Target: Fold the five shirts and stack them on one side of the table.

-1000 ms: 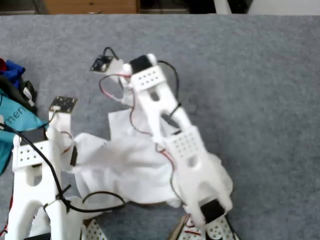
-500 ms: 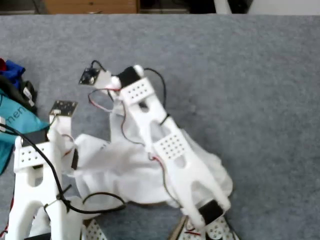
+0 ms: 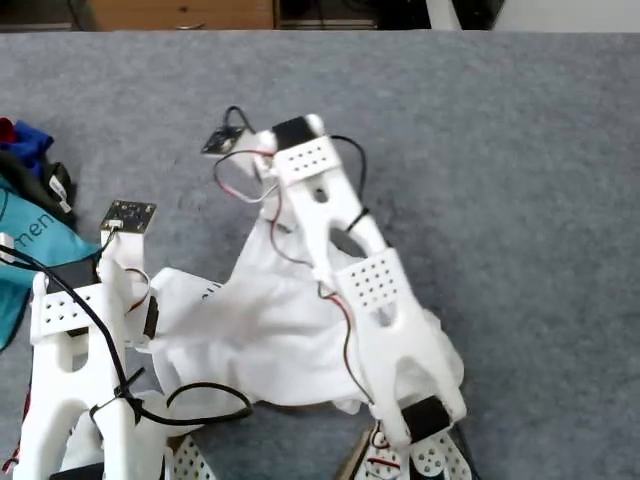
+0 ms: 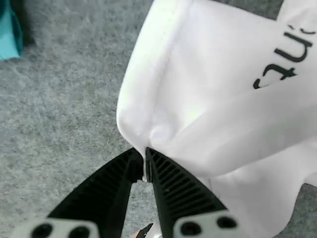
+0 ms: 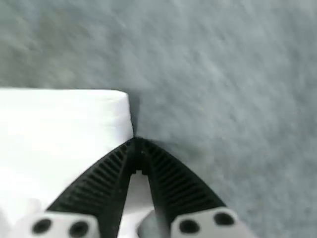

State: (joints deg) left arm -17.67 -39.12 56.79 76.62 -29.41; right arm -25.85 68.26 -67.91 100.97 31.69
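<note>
The table [image 3: 520, 150] is covered in a grey, felt-like cloth with a short, slightly mottled nap. The light on it is even and soft, so the shadows are faint and sit close to whatever casts them. Past its far edge is a strip of light-brown wooden furniture [image 3: 180, 12] at one end, then a dark gap [image 3: 350, 12] in the middle, and a pale white surface [image 3: 570, 12] at the other end.

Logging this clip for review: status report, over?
Left gripper shut on fold of crumpled white cloth shirt. Right gripper shut on its hem edge. Teal cloth heaped off to the side.
</note>
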